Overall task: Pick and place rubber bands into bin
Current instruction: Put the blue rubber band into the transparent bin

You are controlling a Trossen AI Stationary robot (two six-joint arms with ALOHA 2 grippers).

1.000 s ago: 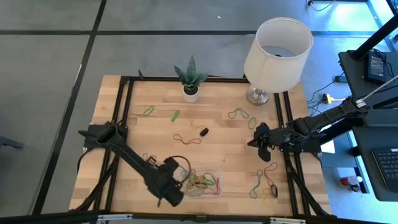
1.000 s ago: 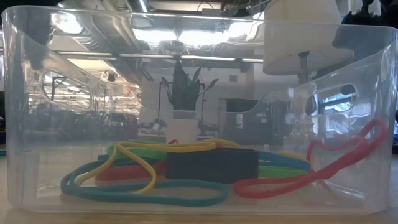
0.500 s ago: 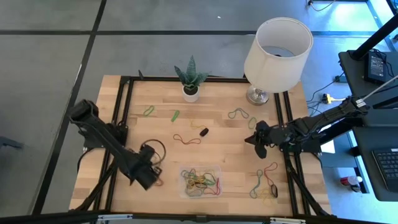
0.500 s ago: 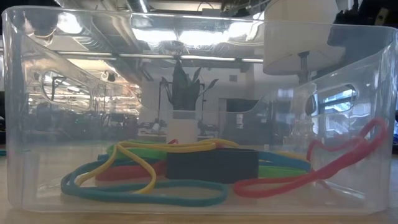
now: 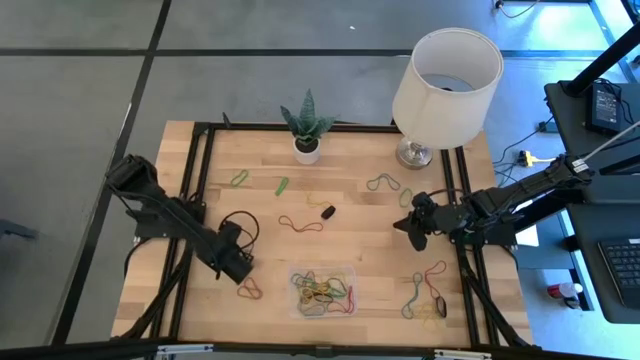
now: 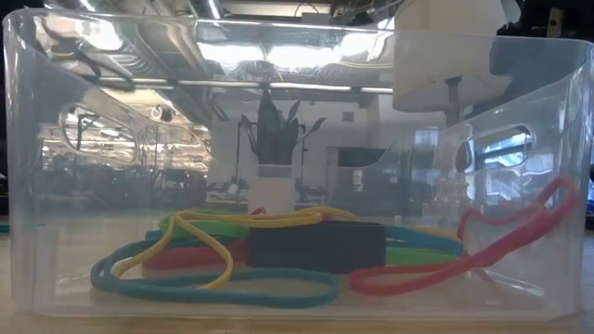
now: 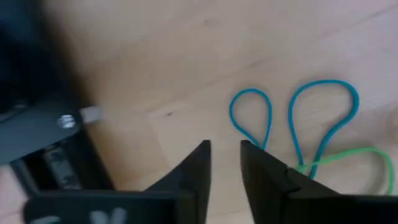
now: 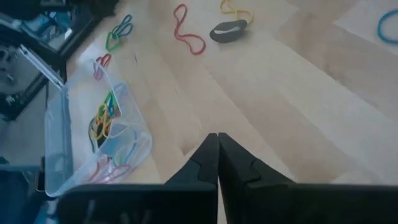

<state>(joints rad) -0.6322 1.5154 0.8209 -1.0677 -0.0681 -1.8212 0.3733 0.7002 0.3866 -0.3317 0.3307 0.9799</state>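
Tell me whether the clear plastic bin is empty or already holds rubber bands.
Not empty. The clear plastic rectangular bin holds a tangle of coloured rubber bands in yellow, green, teal and red, plus a solid black piece.

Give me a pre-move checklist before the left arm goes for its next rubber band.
1. Left gripper empty, fingers slightly apart: ok.
2. Target in sight, blue and green rubber bands on the wood just ahead of the fingers: ok.
3. Fingers wide enough for a pick: cannot tell.
4. Bin upright with room left: ok.
5. Right gripper shut, parked near the table's right side, away from the left arm: ok.
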